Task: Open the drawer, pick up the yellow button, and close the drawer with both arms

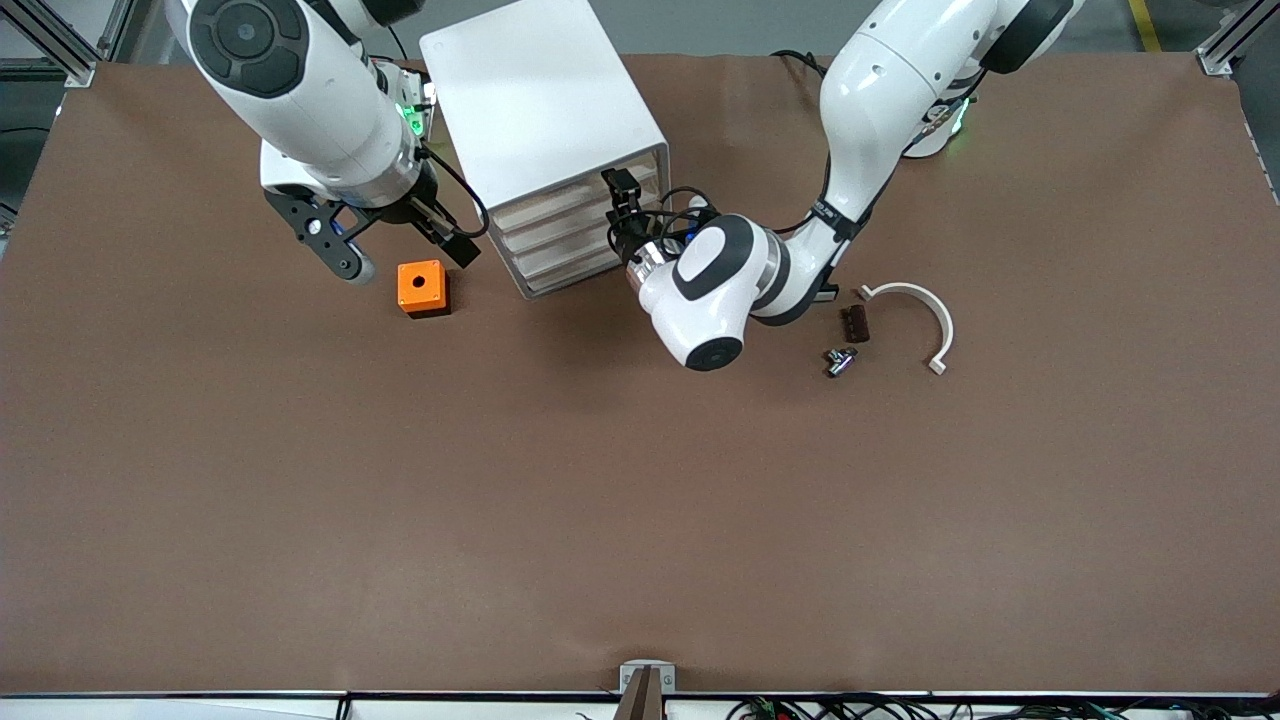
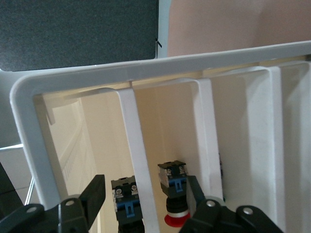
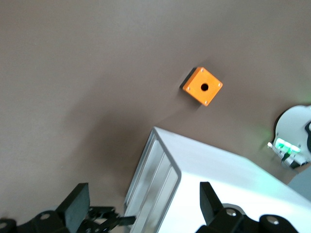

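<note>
The left claw (image 2: 146, 194), fingers spread wide, sits at the cabinet's (image 1: 545, 110) uppermost drawer (image 2: 146, 77), while the right claw (image 3: 143, 204), also wide, hangs beside the orange cube (image 1: 422, 288).

The drawer (image 1: 575, 193), topmost of four beige-fronted trays in the white cabinet (image 1: 540, 100), looks shut in the front view. A button (image 2: 174, 194) with blue-and-black body and red-orange cap lies between white dividers.

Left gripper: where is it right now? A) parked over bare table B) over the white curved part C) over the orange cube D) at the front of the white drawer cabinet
D: the left gripper is at the drawer fronts of the cabinet, fingers open.
</note>
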`<state>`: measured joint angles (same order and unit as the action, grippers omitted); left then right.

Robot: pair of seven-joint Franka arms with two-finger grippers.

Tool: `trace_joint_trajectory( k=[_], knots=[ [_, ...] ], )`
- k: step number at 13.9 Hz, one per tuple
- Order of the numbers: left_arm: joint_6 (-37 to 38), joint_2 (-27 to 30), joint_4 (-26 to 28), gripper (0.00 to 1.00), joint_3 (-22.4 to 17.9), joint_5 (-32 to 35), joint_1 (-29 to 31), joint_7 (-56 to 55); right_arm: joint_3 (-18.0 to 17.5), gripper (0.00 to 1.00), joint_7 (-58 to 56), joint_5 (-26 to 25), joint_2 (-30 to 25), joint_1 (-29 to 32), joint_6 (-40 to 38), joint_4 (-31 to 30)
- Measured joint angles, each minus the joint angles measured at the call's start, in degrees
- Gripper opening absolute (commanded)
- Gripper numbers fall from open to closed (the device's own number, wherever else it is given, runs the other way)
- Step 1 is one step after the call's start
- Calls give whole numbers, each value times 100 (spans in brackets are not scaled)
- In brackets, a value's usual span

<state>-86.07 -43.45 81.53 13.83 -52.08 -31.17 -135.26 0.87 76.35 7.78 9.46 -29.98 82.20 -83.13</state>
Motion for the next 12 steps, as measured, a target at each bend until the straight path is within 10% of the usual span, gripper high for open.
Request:
trace_joint_trajectory(
  k=[4, 12],
  knots=[
    [-3, -34, 0, 0, -14, 0, -57, -11, -10, 100, 286, 76, 1, -43, 2, 7],
    [27, -52, -20, 0, -136, -108, -2, -205, -19, 100, 409, 98, 28, -208, 8, 5]
  ],
)
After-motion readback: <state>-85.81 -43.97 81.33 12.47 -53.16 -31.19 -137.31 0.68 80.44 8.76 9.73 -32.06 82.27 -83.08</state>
